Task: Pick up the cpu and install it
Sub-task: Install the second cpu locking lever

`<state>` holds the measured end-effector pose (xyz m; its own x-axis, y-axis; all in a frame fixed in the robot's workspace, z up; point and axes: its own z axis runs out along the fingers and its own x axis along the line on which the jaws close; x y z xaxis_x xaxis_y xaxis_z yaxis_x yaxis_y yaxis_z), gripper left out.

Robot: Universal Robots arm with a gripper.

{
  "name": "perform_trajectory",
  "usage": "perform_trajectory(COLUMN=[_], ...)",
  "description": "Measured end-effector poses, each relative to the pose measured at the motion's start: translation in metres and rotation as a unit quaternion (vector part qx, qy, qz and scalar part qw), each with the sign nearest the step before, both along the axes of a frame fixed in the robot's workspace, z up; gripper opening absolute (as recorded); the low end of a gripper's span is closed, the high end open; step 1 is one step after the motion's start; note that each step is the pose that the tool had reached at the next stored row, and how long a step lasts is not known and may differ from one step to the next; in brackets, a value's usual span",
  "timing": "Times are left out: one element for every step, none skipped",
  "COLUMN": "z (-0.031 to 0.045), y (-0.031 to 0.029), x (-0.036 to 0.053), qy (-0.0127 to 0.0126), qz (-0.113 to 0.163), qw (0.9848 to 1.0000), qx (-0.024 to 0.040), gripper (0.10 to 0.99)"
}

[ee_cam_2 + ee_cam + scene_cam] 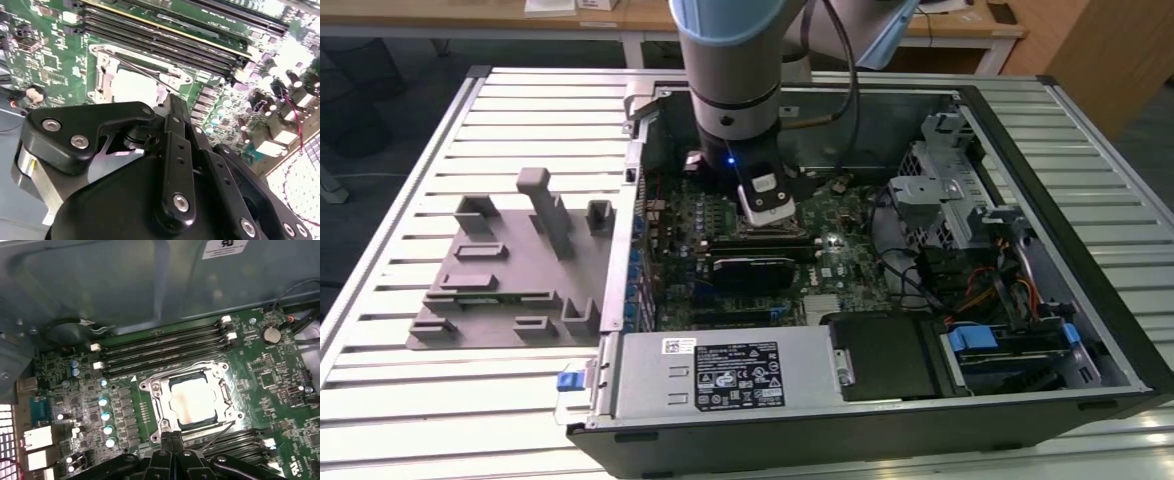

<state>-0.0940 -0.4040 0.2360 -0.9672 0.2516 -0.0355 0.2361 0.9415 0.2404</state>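
The cpu (192, 400), a silvery square, lies flat inside the black socket's metal frame (155, 395) on the green motherboard. In the second wrist view the cpu (131, 86) shows pale inside the same frame. My gripper (172, 437) hovers just beside the socket's edge, fingers pressed together with nothing between them. The second wrist view shows the black gripper (172, 102) linkage reaching toward the socket. In the exterior view the gripper (767, 222) hangs down inside the open computer case, over the middle of the board.
The grey slotted holder block (494, 270) stands on the slatted table at the exterior view's left, outside the case. Memory slots (160, 347) run beside the socket. A power supply (720, 375) and a drive cage (947, 190) crowd the case.
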Motion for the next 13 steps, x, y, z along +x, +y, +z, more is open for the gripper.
perform_trajectory(z=[0.0, 0.0, 0.0, 0.0, 0.0, 0.0, 0.0, 0.0, -0.0001, 0.0, 0.0001, 0.0, 0.0], y=[0.0, 0.0, 0.0, 0.0, 0.0, 0.0, 0.0, -0.0001, -0.0004, -0.0012, -0.0022, -0.0033, -0.0047], x=[0.0014, 0.0034, 0.0058, 0.0083, 0.0108, 0.0132, 0.0149, 0.0157, 0.0157, 0.0157, 0.0157, 0.0158, 0.0158], qy=[0.0001, 0.0003, 0.0007, 0.0013, 0.002, 0.0029, 0.0039, 0.0045, 0.0046, 0.0046, 0.0047, 0.0046, 0.0046], qz=[0.0, 0.0, 0.0, 0.0, 0.0, 0.0, 0.0, 0.0, -0.001, -0.001, 0.0, 0.0, -0.001], qw=[1.0, 1.0, 1.0, 1.0, 1.0, 1.0, 1.0, 1.0, 1.0, 1.0, 1.0, 0.9999, 0.9999], qx=[0.0, 0.0, 0.0, 0.0, 0.0, -0.0001, -0.0004, -0.0016, -0.0041, -0.0064, -0.0087, -0.0105, -0.0117], gripper=[0.106, 0.106, 0.106, 0.106, 0.106, 0.106, 0.106, 0.106, 0.106, 0.106, 0.106, 0.106, 0.106])
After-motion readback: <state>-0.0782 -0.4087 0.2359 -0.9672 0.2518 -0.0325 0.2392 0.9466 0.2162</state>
